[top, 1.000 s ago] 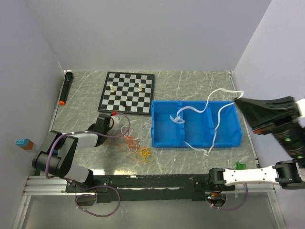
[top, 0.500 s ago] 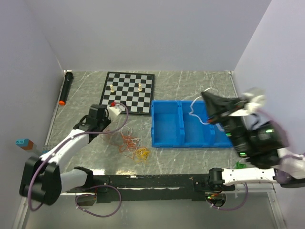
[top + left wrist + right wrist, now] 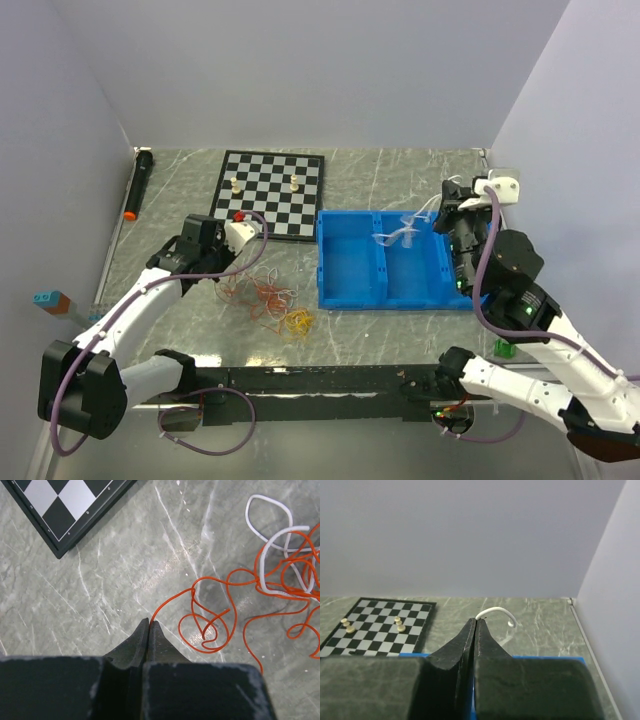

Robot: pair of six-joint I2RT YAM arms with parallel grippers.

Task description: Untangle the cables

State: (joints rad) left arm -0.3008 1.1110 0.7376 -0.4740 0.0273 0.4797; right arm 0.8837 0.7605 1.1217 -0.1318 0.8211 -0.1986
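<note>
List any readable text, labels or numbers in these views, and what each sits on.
No text can be read in any view.
Chessboard: tiny pale marks along its border in the left wrist view, too small to read.
Blue bin: no print visible.

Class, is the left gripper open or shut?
Shut. In the wrist view the left gripper has its tips pressed together, pinching the orange cable by its end.

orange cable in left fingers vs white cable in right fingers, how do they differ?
Colour: orange cable versus white cable. Lay: the orange cable loops flat on the table, crossing a second white cord; the white cable runs over the blue bin, away from those loops. Shared: both are thin, and each is pinched at shut tips, by the left fingers and the right fingers.
</note>
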